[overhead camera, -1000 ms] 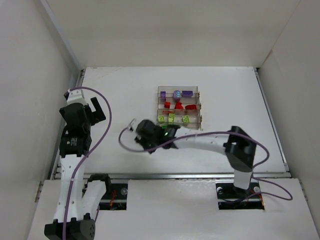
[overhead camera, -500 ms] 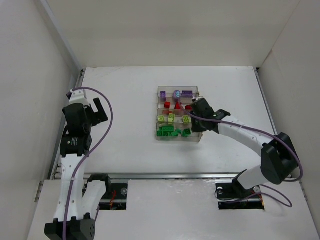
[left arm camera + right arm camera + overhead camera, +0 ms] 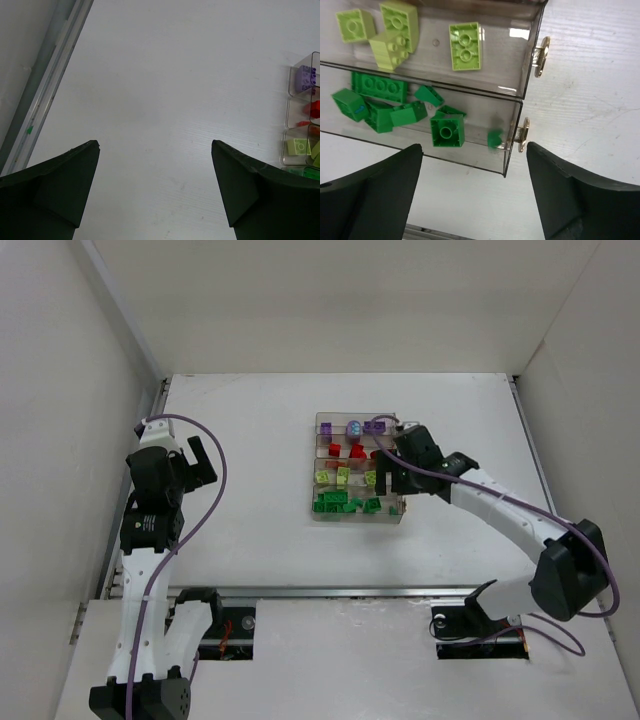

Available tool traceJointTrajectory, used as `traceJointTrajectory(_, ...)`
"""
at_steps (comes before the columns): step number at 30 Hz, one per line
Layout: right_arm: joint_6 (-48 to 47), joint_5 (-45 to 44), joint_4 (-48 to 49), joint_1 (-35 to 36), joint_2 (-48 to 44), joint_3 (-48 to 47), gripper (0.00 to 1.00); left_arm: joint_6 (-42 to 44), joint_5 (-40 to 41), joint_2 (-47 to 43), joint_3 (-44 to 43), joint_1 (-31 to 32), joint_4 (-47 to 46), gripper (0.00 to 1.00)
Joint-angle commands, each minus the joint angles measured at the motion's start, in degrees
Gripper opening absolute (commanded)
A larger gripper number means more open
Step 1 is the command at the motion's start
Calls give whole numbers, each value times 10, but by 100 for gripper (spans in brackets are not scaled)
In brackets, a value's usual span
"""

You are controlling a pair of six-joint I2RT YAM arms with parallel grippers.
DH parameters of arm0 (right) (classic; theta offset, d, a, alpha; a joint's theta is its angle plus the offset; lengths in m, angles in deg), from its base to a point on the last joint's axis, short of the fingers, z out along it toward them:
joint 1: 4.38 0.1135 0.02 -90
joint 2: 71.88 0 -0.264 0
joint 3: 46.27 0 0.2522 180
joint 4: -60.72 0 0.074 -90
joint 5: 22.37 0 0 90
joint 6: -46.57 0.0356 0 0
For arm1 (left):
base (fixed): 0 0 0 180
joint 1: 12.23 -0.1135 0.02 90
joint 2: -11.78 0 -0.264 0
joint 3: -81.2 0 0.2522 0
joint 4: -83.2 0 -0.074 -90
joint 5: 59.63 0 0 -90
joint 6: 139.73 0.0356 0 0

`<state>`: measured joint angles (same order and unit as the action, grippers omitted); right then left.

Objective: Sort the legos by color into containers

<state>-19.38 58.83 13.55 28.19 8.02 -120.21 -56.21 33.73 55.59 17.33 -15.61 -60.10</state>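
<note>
The left end effector [image 3: 155,147] hung above the white tabletop [image 3: 165,75], fingers [image 3: 55,180] wide apart. At the right edge, the tray [image 3: 289,80] held a purple brick [image 3: 305,79], a red brick [image 3: 316,107] and a lime brick [image 3: 299,147].

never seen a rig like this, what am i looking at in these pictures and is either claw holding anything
These are two robot arms, left and right, bolted to the near edge of a table. One picture looks down from above. The other two come from a camera on each wrist, so the dark wedges are that arm's own fingers. On the table sits a clear tray with four long compartments, one each for purple bricks, red bricks, lime bricks and dark green bricks. The left gripper hovers open, away from the tray. The right gripper hangs open above the tray's end, over the dark green bricks. Neither holds anything.
</note>
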Motion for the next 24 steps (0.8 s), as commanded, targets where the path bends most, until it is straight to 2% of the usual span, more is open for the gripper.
traceJointTrajectory(1,-15,-17,-38,-21,-67,-75,95,2,-5,-3,3,-2,-20,93)
traceJointTrajectory(5,-20,-40,-54,-58,-124,-130,100,2,-5,-3,3,-2,-25,93)
traceJointTrajectory(10,-58,-94,-59,-117,-206,-191,100,2,-5,-3,3,-2,-25,93)
traceJointTrajectory(13,-74,-158,-91,-153,-196,-205,100,2,-5,-3,8,-2,-25,93)
traceJointTrajectory(16,-51,-250,-122,-192,-191,-205,100,2,-5,-3,8,-2,-25,93)
traceJointTrajectory(19,-16,-332,-102,-199,-225,-180,100,2,-5,-8,8,-2,-25,93)
traceJointTrajectory(22,-28,-349,-28,-199,-286,-125,100,2,-5,-8,13,-2,-25,93)
traceJointTrajectory(24,-71,-296,17,-199,-327,-95,100,2,-5,-8,13,-2,-25,93)
